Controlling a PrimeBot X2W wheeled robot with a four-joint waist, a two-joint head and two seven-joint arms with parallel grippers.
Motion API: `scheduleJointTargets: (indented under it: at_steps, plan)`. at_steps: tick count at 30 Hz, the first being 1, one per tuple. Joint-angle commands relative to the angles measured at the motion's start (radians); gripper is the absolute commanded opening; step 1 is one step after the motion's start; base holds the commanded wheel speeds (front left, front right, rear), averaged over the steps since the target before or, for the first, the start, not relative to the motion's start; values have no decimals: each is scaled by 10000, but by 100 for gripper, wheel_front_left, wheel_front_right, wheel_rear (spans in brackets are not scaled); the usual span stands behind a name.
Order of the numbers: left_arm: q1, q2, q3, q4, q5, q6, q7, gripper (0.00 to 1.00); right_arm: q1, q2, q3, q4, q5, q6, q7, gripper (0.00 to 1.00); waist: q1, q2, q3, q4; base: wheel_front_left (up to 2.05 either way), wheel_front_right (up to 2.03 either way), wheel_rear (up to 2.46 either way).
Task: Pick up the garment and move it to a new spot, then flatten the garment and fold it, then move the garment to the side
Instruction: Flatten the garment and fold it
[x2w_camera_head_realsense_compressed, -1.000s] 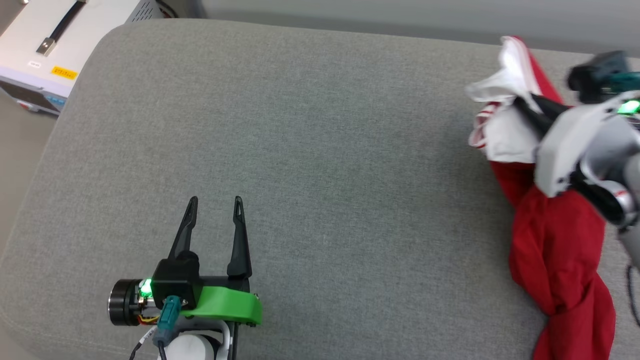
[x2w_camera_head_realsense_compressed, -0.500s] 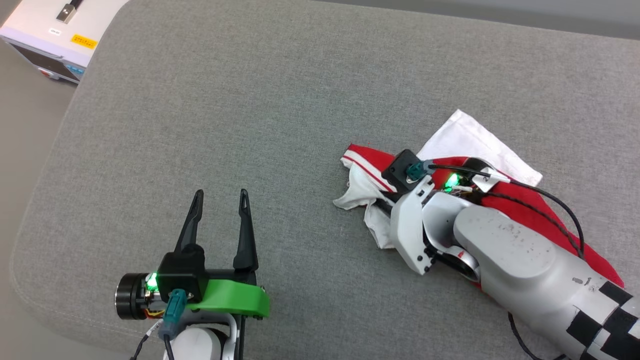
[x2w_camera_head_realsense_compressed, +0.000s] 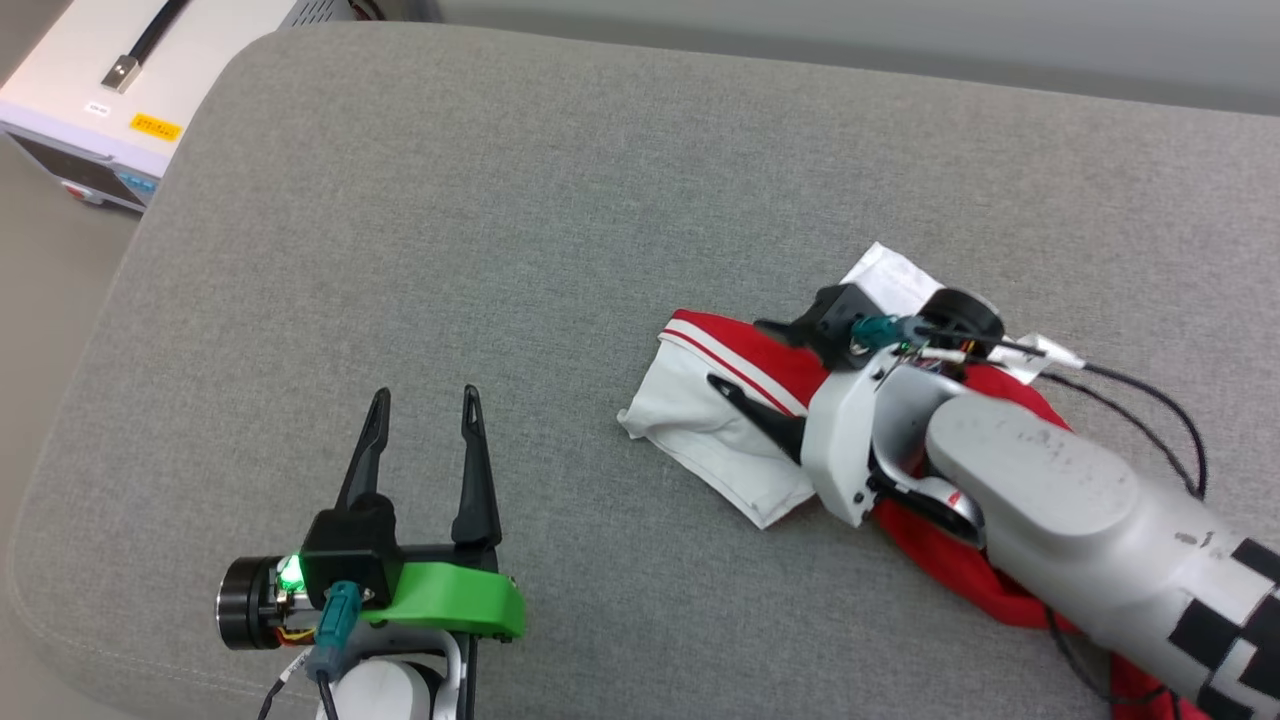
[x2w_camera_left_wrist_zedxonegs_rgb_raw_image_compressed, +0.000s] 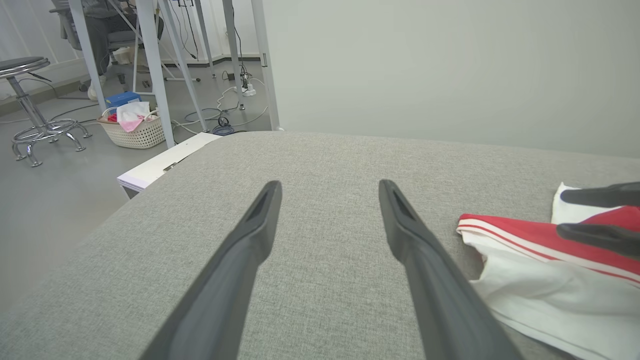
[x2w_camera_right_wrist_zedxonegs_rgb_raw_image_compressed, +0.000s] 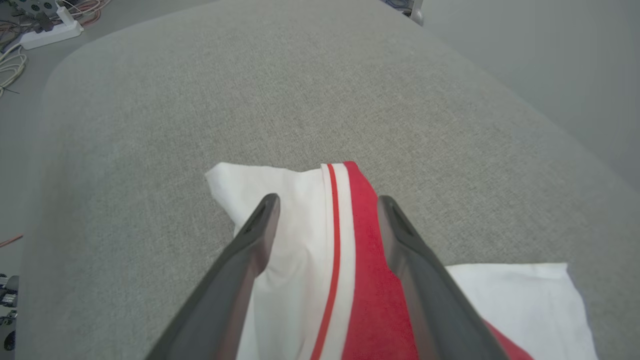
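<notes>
The garment (x2w_camera_head_realsense_compressed: 715, 445) lies bunched on the grey cushion (x2w_camera_head_realsense_compressed: 560, 220), right of centre: a white sleeve with red-white striped trim in front, red cloth trailing back under my right arm. Its print is hidden. My right gripper (x2w_camera_head_realsense_compressed: 735, 351) is open just above the sleeve and trim, a finger on either side of the striped band (x2w_camera_right_wrist_zedxonegs_rgb_raw_image_compressed: 336, 250), holding nothing. In the right wrist view the gripper (x2w_camera_right_wrist_zedxonegs_rgb_raw_image_compressed: 327, 200) hovers over the garment (x2w_camera_right_wrist_zedxonegs_rgb_raw_image_compressed: 300, 280). My left gripper (x2w_camera_head_realsense_compressed: 424, 395) stands open at the lower left over bare cushion, well apart from the garment (x2w_camera_left_wrist_zedxonegs_rgb_raw_image_compressed: 540, 285).
A white equipment box (x2w_camera_head_realsense_compressed: 90, 100) sits off the cushion's far-left corner. The cushion's left and front edges drop to the floor. In the left wrist view, a stool (x2w_camera_left_wrist_zedxonegs_rgb_raw_image_compressed: 25, 65), a wicker basket (x2w_camera_left_wrist_zedxonegs_rgb_raw_image_compressed: 132, 132), table legs and cables stand on the floor beyond. The other arm's fingers (x2w_camera_left_wrist_zedxonegs_rgb_raw_image_compressed: 600, 195) show at the right.
The right arm carried the garment from the far right onto the middle-right of the cushion, then opened and let go. The garment now lies there. The camera shifted. The left gripper stayed put.
</notes>
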Motion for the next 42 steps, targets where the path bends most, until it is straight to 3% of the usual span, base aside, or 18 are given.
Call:
scheduleJointTargets:
  at_steps: [1,6,10,14,19,23,30,42]
  plan:
    - [101,-26,67,-35,107,12,-59,100,-376,-289,-174,-274,-86,-6,-294,100,-1,0,-265,-185,0,0,0]
    - [279,-26,139,-123,204,-7,-59,100,-823,-1296,-1369,-1035,-431,-6,-674,100,-1,0,-447,-300,0,0,0]
    - [268,-26,106,-213,257,-27,-59,100,-1177,-2220,-2299,-1344,-578,-6,-98,100,-1,0,-408,-250,0,0,0]
    - [148,-26,59,-343,427,-59,-59,100,-1498,-3168,-2471,-1617,-347,-6,1224,100,-1,0,-226,-85,0,0,0]
    - [-23,-26,-17,-521,383,7,-59,100,-1801,-4269,-2166,-1983,958,-6,3480,100,-1,0,156,202,0,0,0]
    - [-162,-26,-104,-578,307,66,-59,100,-1971,-4708,-1901,-2250,2002,-6,4963,100,-1,0,485,398,0,0,0]
    - [-426,-26,-336,-654,157,186,-59,100,-1945,-4632,-1173,-2183,2600,-6,6677,100,-1,0,973,671,0,0,0]
    - [-704,-26,-585,-557,38,337,-59,100,-1084,-3791,221,-976,2081,-6,7253,100,-1,0,1430,866,0,0,0]
